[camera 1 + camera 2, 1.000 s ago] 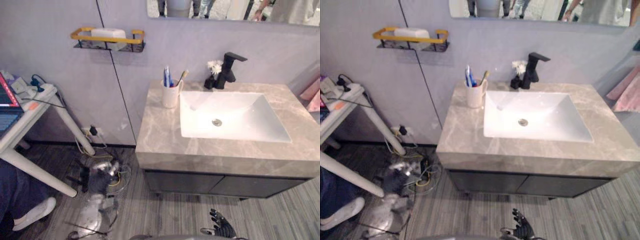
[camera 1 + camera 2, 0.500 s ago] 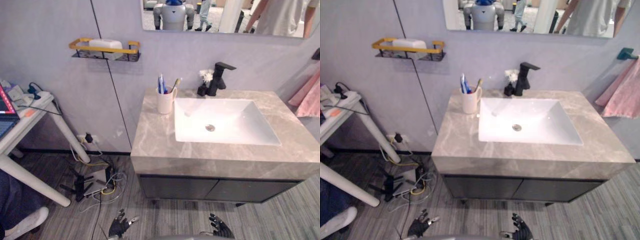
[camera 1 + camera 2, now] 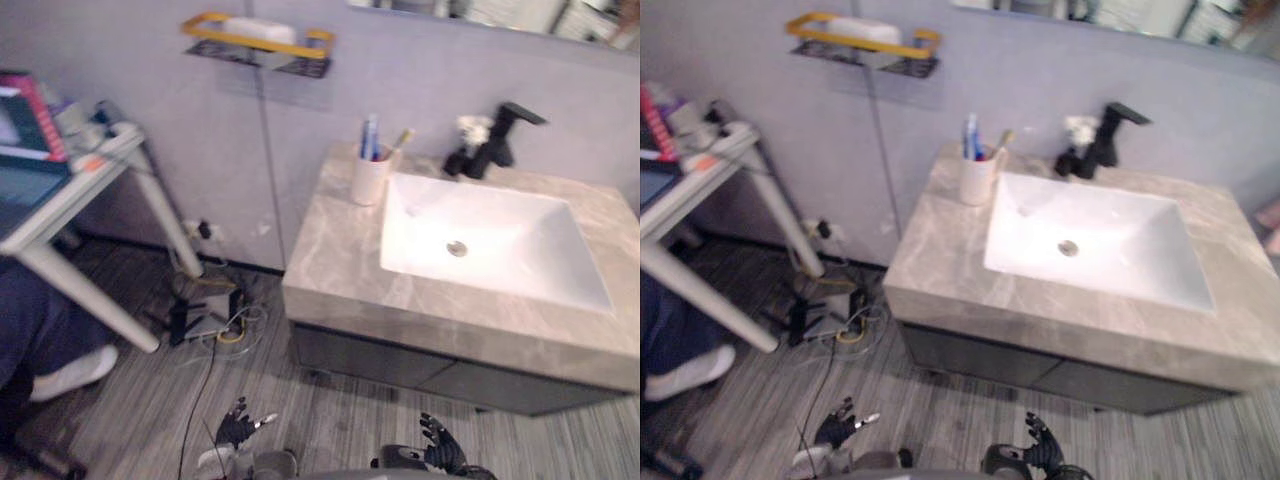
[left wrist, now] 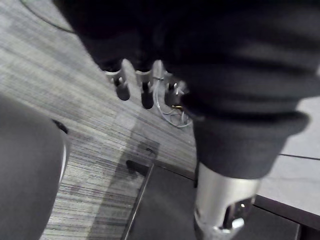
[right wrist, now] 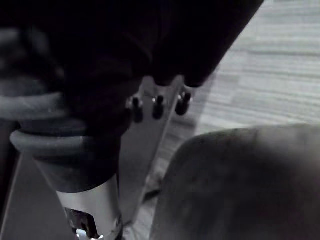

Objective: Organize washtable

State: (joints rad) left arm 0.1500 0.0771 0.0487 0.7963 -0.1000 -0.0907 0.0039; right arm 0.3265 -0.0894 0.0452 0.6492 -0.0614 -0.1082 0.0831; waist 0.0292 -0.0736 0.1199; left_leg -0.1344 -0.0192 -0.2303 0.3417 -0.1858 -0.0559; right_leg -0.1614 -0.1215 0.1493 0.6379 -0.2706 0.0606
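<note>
A: How far along is the washtable?

B: Either barely begun or nearly finished; you can't settle which from here. Your left hand point(image 3: 237, 427) and right hand point(image 3: 440, 453) both hang low over the floor point(image 3: 330, 405), well short of the worktop point(image 3: 335, 270), with fingers loosely spread and holding nothing.

A: And the things to sort?

B: The cup point(image 3: 369, 181) with toothbrushes point(image 3: 371, 135) stands upright at the worktop's back corner, just beside the basin point(image 3: 520, 262). A small white tuft point(image 3: 468, 127) sits by the black faucet point(image 3: 497, 138). The rest of the stone looks bare.

A: What's left for me?

B: I'd judge you must step closer and raise a hand before anything can be moved. Nothing is in your grasp yet.
</note>
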